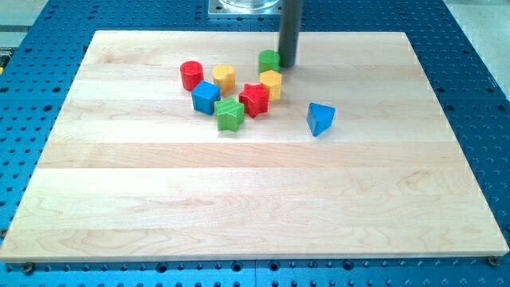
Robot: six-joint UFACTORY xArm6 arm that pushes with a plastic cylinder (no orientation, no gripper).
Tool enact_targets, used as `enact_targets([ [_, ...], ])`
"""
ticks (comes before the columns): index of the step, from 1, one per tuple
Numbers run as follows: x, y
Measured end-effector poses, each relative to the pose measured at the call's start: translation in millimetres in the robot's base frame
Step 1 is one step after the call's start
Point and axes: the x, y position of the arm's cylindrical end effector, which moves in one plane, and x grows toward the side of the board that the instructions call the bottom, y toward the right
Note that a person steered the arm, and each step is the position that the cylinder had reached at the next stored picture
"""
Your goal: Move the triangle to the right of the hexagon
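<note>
End effector tip [287,64] bare rod, no jaws, touching green block [269,59]. Blue triangle [320,118] below-right of tip, clear of cluster; yellow hexagon [271,83] just below. Light, rigid, slides easily; push flat face, else pivots.

- The board [255,199] I'm working on looks like pale wood, smooth, with a soft matt sheen and visible grain strips.
- Around the board, the blue table [478,96] looks like painted metal, dotted with holes.
- My rod [288,32], above the board's top edge, is dark and matt.
- The blue triangle [320,119] on the board looks smooth and painted, slightly glossy.
</note>
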Motion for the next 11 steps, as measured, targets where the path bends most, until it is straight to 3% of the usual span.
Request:
enact_targets([
  [2,0,-2],
  [3,8,36],
  [4,78,88],
  [5,170,88],
  [7,187,79],
  [9,199,16],
  [11,129,75],
])
